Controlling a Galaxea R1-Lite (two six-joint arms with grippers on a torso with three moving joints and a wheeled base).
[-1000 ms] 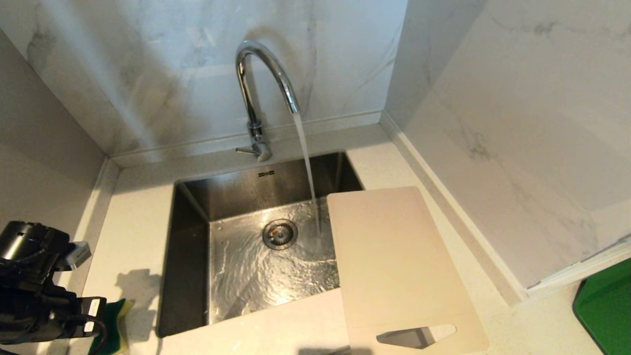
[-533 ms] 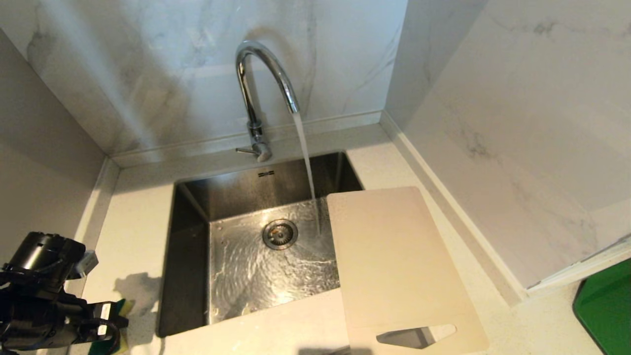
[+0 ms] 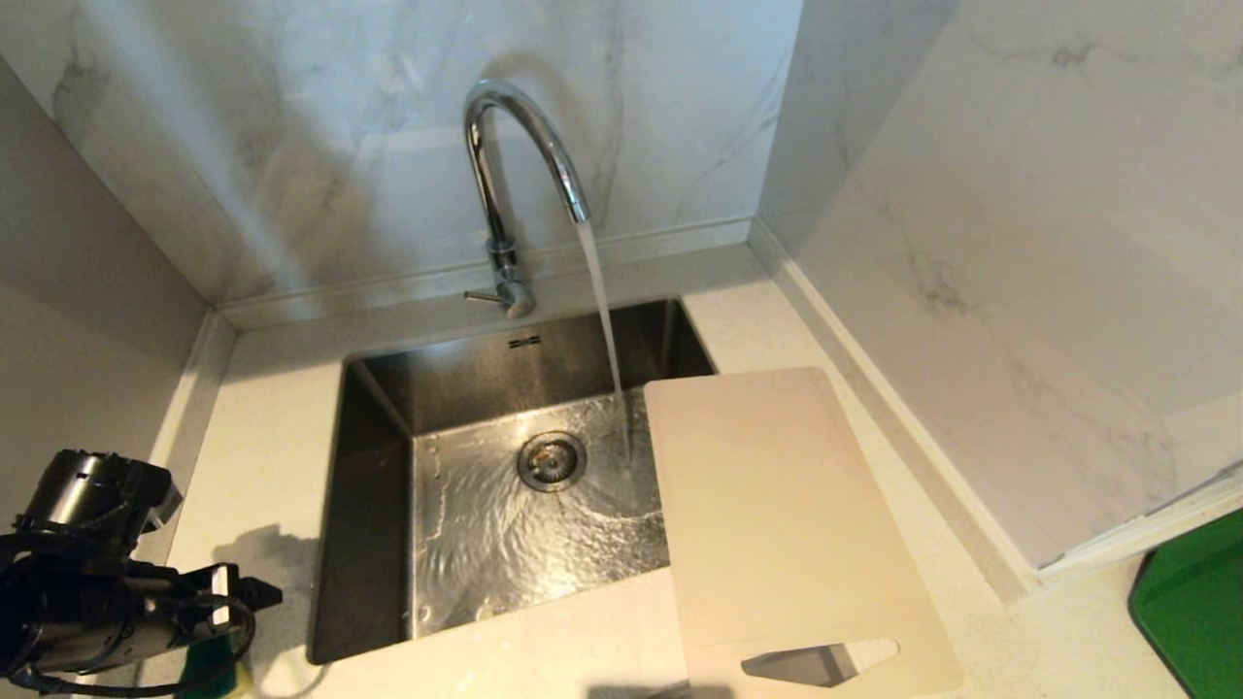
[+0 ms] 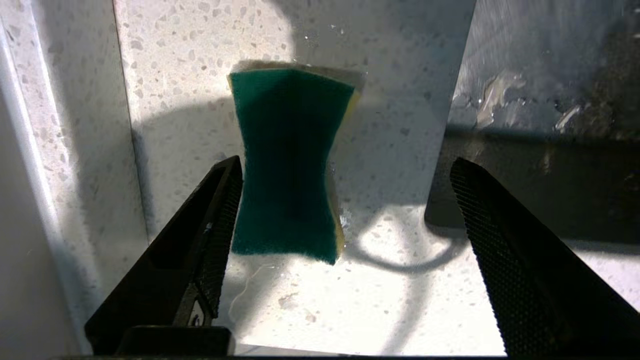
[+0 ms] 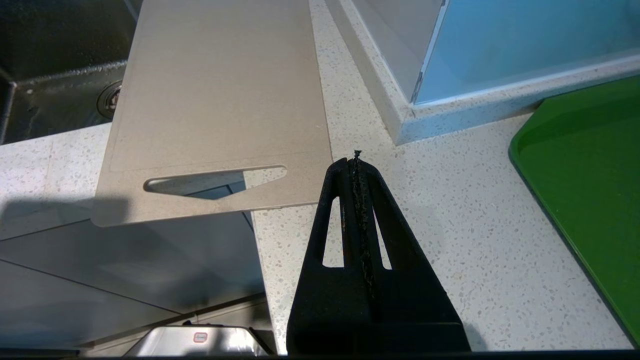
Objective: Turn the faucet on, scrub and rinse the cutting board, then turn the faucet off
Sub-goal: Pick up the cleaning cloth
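Over sponge [image 4: 287,160]: L end effector [image 4: 345,220], splayed

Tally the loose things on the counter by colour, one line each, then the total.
Cream-white: 1, the cutting board
Green and yellow: 1, the sponge
Bright green: 1, the tray
Total: 3
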